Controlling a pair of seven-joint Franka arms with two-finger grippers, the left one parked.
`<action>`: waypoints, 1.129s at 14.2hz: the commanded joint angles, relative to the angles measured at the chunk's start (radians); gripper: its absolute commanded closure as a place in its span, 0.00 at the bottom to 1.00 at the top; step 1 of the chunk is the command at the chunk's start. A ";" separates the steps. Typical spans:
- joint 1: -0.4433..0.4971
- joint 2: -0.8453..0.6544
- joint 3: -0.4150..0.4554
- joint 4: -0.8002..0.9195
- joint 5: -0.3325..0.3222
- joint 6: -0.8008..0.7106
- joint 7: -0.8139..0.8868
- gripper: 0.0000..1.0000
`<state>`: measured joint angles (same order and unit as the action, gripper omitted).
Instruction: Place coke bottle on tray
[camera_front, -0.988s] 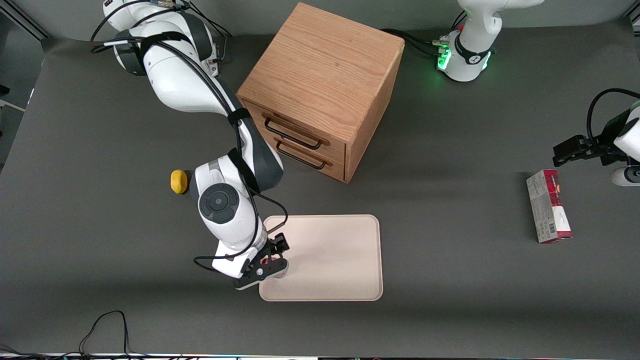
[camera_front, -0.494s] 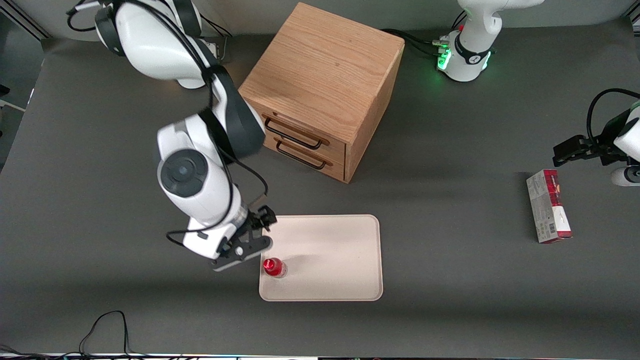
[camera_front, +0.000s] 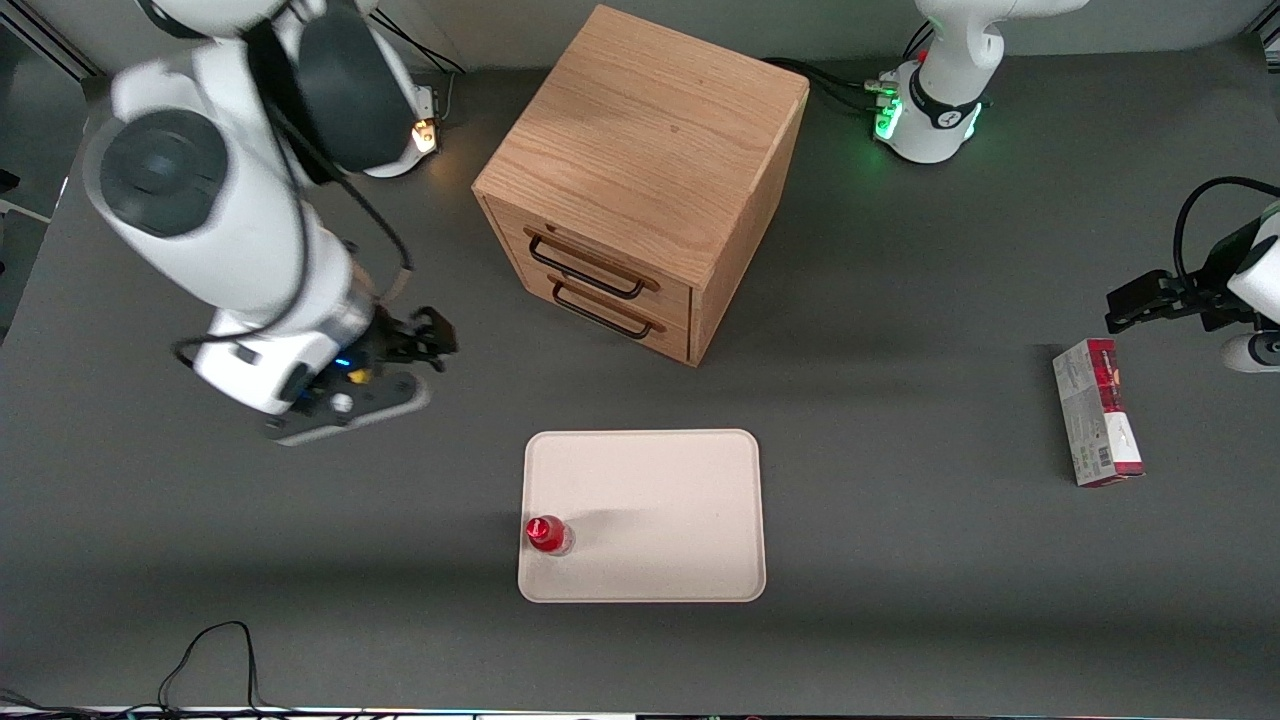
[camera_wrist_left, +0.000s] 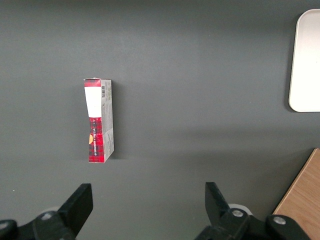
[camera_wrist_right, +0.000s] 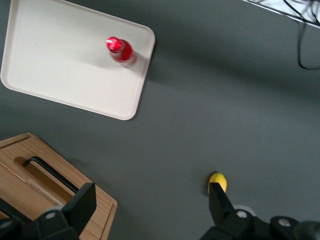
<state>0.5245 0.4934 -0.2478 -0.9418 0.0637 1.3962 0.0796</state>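
Gripper (camera_front: 345, 400) hangs open above bare table; drawer cabinet (camera_front: 640, 180) stands farther back, well apart

- You see the coke bottle (camera_front: 547, 534), red with a red cap, on the pale beige tray (camera_front: 660, 500).
- Your bench (camera_front: 900, 300) is dark grey.
- The cabinet (camera_front: 640, 180) is light oak grain with black handles.
- The carton (camera_front: 1097, 412) shows red, white and grey.
- The hand (camera_front: 345, 405) is black, high above the bench, fingers apart.
- The lemon (camera_wrist_right: 217, 182) is yellow.

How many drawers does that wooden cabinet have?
2. The upper drawer and lower drawer sit stacked on the wooden cabinet front, each with a dark handle. The gripper hangs open, apart from the tray holding the coke bottle.
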 joint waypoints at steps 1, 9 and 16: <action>-0.072 -0.301 0.018 -0.433 -0.007 0.142 0.014 0.00; -0.363 -0.453 0.077 -0.574 -0.042 0.184 -0.112 0.00; -0.382 -0.487 0.085 -0.615 -0.113 0.181 -0.132 0.00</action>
<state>0.1537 0.0329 -0.1679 -1.5223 -0.0276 1.5547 -0.0218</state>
